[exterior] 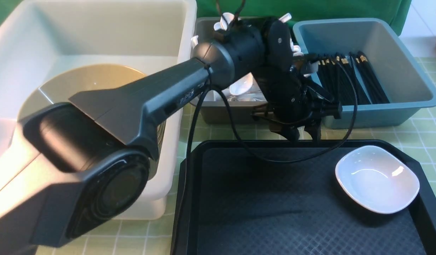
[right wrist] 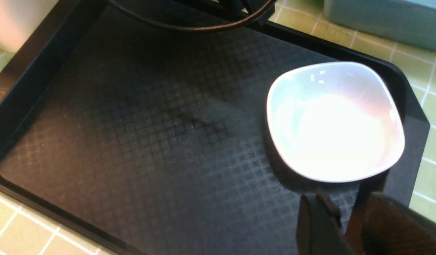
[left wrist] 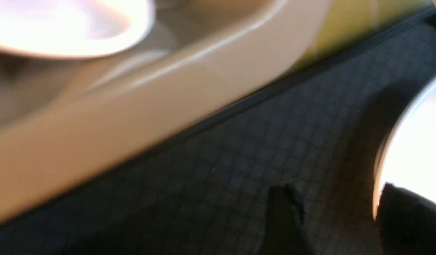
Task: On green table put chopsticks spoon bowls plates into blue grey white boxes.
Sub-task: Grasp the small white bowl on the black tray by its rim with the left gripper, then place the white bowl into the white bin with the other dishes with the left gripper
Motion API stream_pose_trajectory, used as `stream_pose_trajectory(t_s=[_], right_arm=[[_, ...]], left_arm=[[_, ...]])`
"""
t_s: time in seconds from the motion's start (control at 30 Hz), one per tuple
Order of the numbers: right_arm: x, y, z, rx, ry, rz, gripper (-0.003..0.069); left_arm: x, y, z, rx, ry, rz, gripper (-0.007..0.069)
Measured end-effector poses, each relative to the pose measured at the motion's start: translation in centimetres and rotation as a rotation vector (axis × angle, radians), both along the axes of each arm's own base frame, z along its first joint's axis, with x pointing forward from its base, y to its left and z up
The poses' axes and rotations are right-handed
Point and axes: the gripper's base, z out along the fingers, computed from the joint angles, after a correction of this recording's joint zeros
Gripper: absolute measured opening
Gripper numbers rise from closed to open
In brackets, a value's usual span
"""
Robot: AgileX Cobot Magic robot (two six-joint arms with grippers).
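Front view: left gripper (exterior: 303,136) hangs over the far edge of the tray (exterior: 256,198), fingers apart and empty; one plate (exterior: 377,179) lies on the tray's far right, and chopsticks (exterior: 359,81) lie in the blue box (exterior: 380,115), far right. Left wrist view: fingers apart, plate (left wrist: 416,156) showing past one. Right wrist view: right gripper (right wrist: 349,219) sits near the plate (right wrist: 334,124), fingers slightly apart, holding nothing.

Glossy white plate (exterior: 377,179), matt textured black tray (exterior: 274,205), smooth plastic boxes (exterior: 409,74).
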Motion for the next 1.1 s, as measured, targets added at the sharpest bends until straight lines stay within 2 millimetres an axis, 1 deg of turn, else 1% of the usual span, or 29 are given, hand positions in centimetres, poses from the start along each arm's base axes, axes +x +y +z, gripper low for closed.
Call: stream_pose_trajectory(t_s=[0.03,0.07,0.13,0.23,0.37,0.5,0.57,0.6,0.63,0.67,0.73,0.77,0.8,0.83,0.87,0.93,0.97,1.03,1.1], right_arm=[[0.0,0.0,0.0,0.000,0.000,0.000,0.0203],[0.0,0.0,0.0,0.000,0.000,0.000,0.0205],[0.0,0.0,0.0,0.000,0.000,0.000,0.0207],[0.0,0.0,0.0,-0.001,0.003,0.000,0.0213],[-0.1,0.0,-0.1,-0.002,0.008,0.001,0.0216],[-0.1,0.0,-0.1,-0.006,0.008,0.006,0.0220],[-0.1,0.0,-0.1,-0.014,0.007,0.014,0.0223],[-0.1,0.0,-0.1,-0.014,0.007,0.014,0.0223],[-0.1,0.0,-0.1,-0.015,0.009,0.014,0.0224],[-0.1,0.0,-0.1,-0.017,0.009,0.017,0.0225],[-0.1,0.0,-0.1,-0.017,0.009,0.017,0.0225],[-0.1,0.0,-0.1,-0.017,0.009,0.017,0.0227],[-0.1,0.0,-0.1,-0.017,0.009,0.017,0.0227],[-0.1,0.0,-0.1,-0.017,0.008,0.017,0.0227],[-0.1,0.0,-0.1,-0.017,0.008,0.017,0.0227],[-0.1,0.0,0.1,-0.019,0.000,0.020,0.0230],[-0.1,0.0,0.3,-0.024,-0.006,0.027,0.0230],[-0.1,0.0,0.9,-0.040,-0.036,0.050,0.0234],[-0.2,0.1,1.3,-0.044,-0.053,0.068,0.0235]], left_arm=[[-0.1,-0.1,0.0,0.000,0.002,0.001,0.0341],[-0.7,-0.9,-0.5,0.007,0.014,0.000,0.0365],[-1.7,-2.2,-1.4,0.012,0.028,-0.019,0.0385],[-2.5,-3.8,-3.4,-0.014,0.066,-0.019,0.0398],[-2.4,-4.5,-4.6,-0.081,0.115,0.009,0.0398],[-2.4,-5.2,-5.1,-0.155,0.140,0.005,0.0388],[-2.4,-5.3,-5.4,-0.165,0.151,-0.002,0.0325],[-2.4,-5.3,-5.4,-0.165,0.153,-0.004,0.0318],[-2.3,-5.2,-5.5,-0.162,0.158,-0.004,0.0285],[-2.2,-4.9,-5.7,-0.155,0.171,-0.004,0.0187],[-1.9,-4.5,-5.7,-0.149,0.185,0.003,0.0090],[-1.7,-4.2,-5.6,-0.150,0.193,0.003,0.0050],[-1.7,-4.1,-5.6,-0.149,0.199,0.000,0.0044],[-1.7,-4.0,-5.2,-0.154,0.206,-0.009,0.0024],[-1.7,-3.9,-5.1,-0.155,0.204,-0.015,0.0019],[-1.7,-3.3,-3.5,-0.155,0.180,-0.060,0.0015],[-1.8,-2.9,-2.4,-0.148,0.163,-0.087,0.0015],[-2.3,-1.5,1.4,-0.132,0.104,-0.145,0.0015],[-2.8,-0.4,4.6,-0.135,0.055,-0.165,0.0015]])
